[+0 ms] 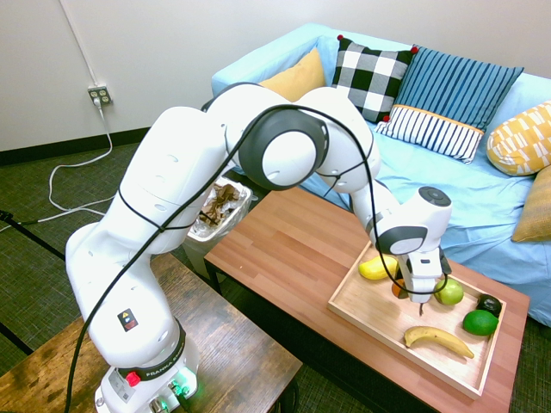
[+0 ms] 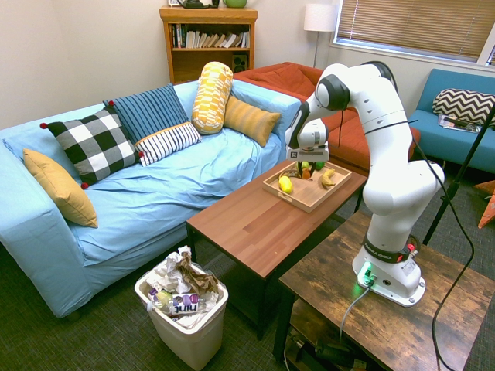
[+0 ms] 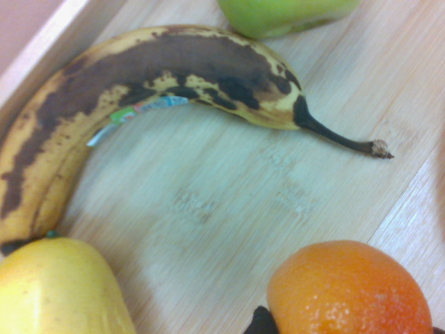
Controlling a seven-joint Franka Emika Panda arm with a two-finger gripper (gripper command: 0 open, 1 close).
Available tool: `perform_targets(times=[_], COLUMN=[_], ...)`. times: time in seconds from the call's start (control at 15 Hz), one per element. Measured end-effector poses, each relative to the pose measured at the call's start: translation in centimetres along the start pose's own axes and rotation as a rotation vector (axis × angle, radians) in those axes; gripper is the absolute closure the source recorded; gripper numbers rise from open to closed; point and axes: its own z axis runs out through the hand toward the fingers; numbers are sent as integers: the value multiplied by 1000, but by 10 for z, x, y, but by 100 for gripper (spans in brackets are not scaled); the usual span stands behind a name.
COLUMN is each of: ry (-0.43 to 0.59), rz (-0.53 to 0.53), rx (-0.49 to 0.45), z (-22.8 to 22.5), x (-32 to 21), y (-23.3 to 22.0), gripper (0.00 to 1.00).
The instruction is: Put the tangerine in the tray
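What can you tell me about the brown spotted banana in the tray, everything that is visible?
The overripe banana is yellow, mostly covered by dark brown patches, with a small sticker on its inner curve and a thin dark stem. It lies flat, curved, on the light wooden tray, near one rim. One end reaches the yellow fruit; the green apple is near its back. The tangerine lies apart from it.

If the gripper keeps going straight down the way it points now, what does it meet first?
Most likely the bare floor of the tray: the gripper points down over it, the tangerine at its fingers. The overripe banana lies beside that line, though depth is unclear.
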Motion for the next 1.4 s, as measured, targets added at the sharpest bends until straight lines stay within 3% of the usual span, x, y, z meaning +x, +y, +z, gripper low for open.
perform_targets(times=[0.2,0.27,1.07,1.4], ry=[-17,-20,-46,-37], rz=[-2,-2,-37,-31], rx=[-27,-32,-42,5], z=[26,31,33,-10], x=[-5,-5,-4,7], y=[-2,-3,-10,-7], gripper=[100,0,0,0])
